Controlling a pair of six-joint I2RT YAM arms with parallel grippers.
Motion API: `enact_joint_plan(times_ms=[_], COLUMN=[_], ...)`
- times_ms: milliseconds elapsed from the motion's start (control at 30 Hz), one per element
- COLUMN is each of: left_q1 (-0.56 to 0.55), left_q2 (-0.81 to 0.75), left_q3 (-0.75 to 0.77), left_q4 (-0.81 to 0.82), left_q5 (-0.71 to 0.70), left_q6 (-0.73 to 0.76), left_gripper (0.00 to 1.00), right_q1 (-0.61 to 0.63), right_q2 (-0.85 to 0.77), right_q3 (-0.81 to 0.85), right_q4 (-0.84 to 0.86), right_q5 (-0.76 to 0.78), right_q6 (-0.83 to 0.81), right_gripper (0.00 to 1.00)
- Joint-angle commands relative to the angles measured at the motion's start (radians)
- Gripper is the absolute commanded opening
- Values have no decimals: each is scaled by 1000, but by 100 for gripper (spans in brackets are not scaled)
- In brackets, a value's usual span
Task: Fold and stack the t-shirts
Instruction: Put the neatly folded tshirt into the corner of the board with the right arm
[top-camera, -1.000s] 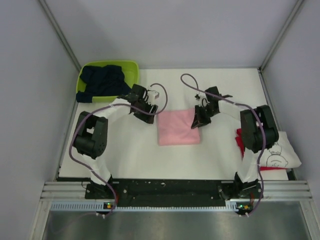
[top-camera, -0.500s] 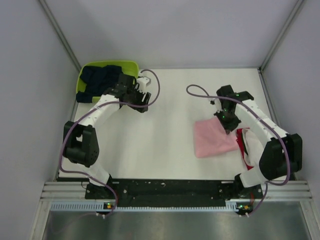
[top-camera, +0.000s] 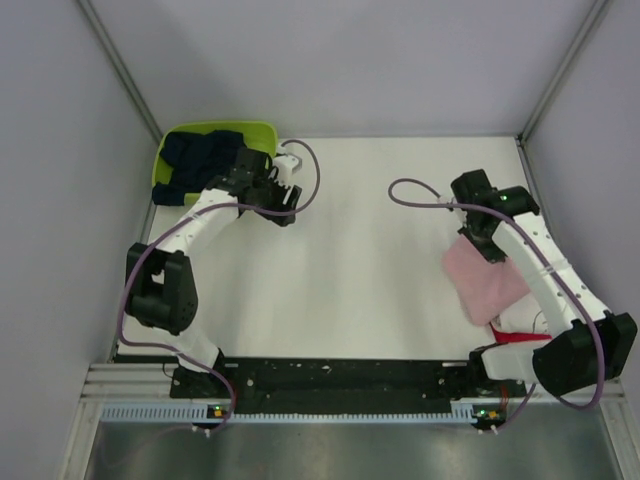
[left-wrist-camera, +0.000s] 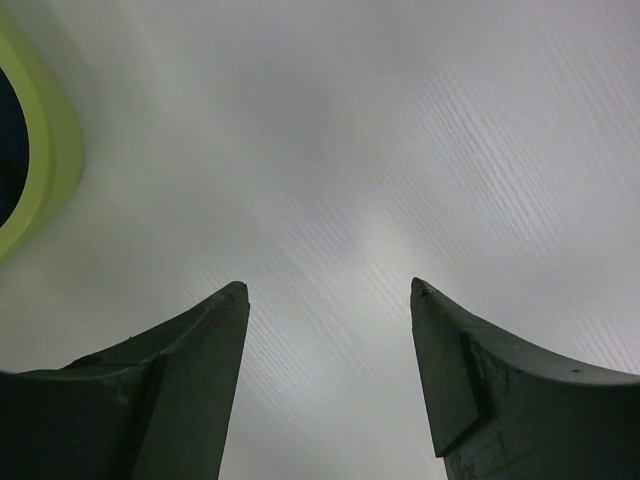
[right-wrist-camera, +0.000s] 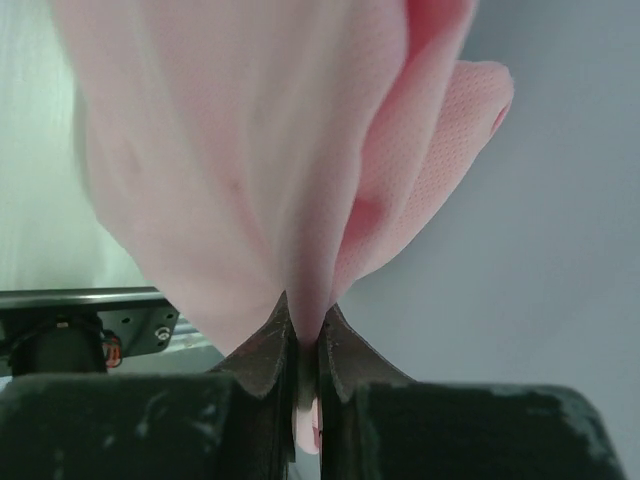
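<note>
Pinching a gathered edge of the pink t-shirt (right-wrist-camera: 250, 150), my right gripper (right-wrist-camera: 303, 318) is clenched tight, its jaws almost meeting with only thin cloth between them; the tee hangs from that single pinch in soft, drooping layers, one rounded fold bulging out to the side. Seen from above, it sits at the right side of the bench (top-camera: 370, 260), just above the red t-shirt (top-camera: 515, 338) lying near the front right corner; whether the two touch, I cannot tell.

I judge the pink cloth to be very light and entirely limp, with no stiffness to keep its fold; held at one point it sags and may fall open; the knit looks grippy rather than slippery, and not fragile. The safest hold is along a folded edge, catching every layer together.

My left gripper (left-wrist-camera: 328, 290) is released, jaws wide apart with nothing between them, over bare bench just beside the lime-green basket (top-camera: 262, 130); the navy t-shirt (top-camera: 195, 160) lies crumpled inside that basket.
</note>
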Motion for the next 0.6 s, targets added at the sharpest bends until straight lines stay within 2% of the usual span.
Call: enact_joint_plan(times_ms=[0,233,300,467,567], left_q1=[6,6,6,6,6], left_q2=[-46,-47,-53,-67,-75], left_q3=[13,19,17,19,10], left_q4=[8,8,6,3,0], left_q5=[24,37,41,63,99], left_q6=[16,14,14,5,1], left_gripper=[71,72,73,74,74], right_q1=[-28,-125,-158,-257,-355], right_q2=[-53,-68,-74,-61,8], right_q3=[64,107,103,-23,64], right_q4=[-203,-220,-222,-125,-82], right_q5=[114,128,82,44,82], right_q6=[-104,-197,-224,-321,-296], right_gripper=[0,0,0,0,0])
